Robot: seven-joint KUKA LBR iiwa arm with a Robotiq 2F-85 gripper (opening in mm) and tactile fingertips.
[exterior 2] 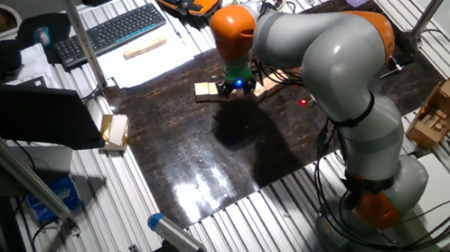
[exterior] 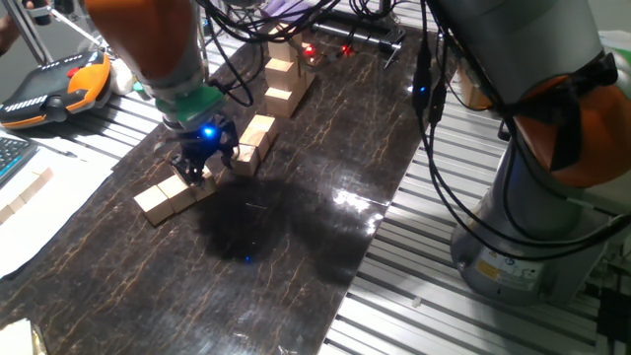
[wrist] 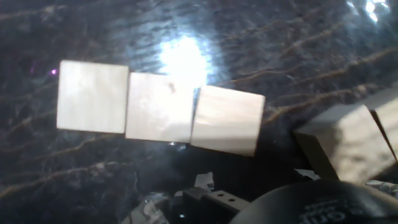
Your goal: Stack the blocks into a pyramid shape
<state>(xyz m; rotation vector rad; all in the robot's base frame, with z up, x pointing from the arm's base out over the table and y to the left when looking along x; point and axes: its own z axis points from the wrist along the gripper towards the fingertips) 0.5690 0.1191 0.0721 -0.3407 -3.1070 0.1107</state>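
Hand [exterior: 200, 163] hangs low over the dark marbled worktop [exterior: 296, 247], a blue light glowing on its body, fingertips just above the right end of a row of three blocks [exterior: 170, 195]. Finger opening cannot be told from either fixed view, and the hand view shows only part of the black hand body at the bottom edge; nothing is seen held.

Hand view: three tan cubes [wrist: 158, 107] lie flat in a line, sides touching; the right one sits slightly skewed against its neighbour. No cube rests on top of them. To the right, apart from the row, another tan block [wrist: 339, 143] lies at an angle, with one more at the frame edge.

One fixed view: a second cluster of tan blocks [exterior: 252, 145] lies just beyond the hand, further along the worktop. Still further, a taller tower of wooden cubes [exterior: 282, 77] stands near the far end.

Other fixed view: the hand [exterior 2: 235, 86] is at the far part of the worktop, two blocks [exterior 2: 205, 91] showing to its left.
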